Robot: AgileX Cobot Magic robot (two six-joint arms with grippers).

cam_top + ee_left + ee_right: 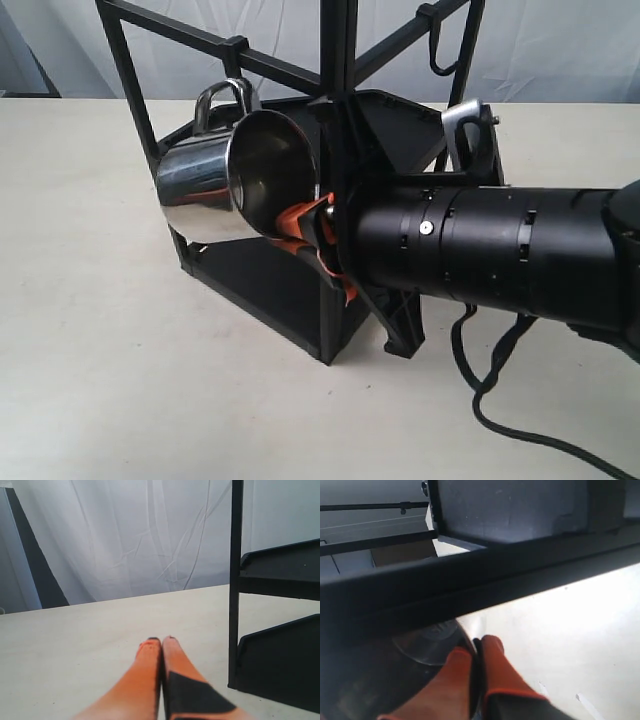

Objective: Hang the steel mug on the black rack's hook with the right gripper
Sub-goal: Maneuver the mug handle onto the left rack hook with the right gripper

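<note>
The steel mug (215, 185) is held up in the air, tipped on its side, so that its long axis lies nearly level — from lower left to upper right in the exterior view. Its open mouth is turned toward the camera and to the right, and its base is turned to the left. The looped handle is on the upper side and points upward, just under a top rail of the black rack (290, 290). The mug is seen in front of the rack's left part, beside the front post, well above the table (90, 330).

The right gripper (312, 222) is closed on the mug's rim at the lower edge of the mouth; the orange fingers (296, 214) are pressed together there, one of them lying inside the mouth. In the right wrist view the two fingers (492, 662) are seen tight on the thin steel wall (427, 647), with a dark bar of the rack crossing close above. The right arm is stretched nearly level from the right side, its thick black wrist directed to the left.

A hook (440, 45) is hanging from the top rail at the upper right, well apart from the mug.

The left gripper (161, 645) is shown closed on nothing — its fingertips touch each other, well above the table, near a post of the rack.
</note>
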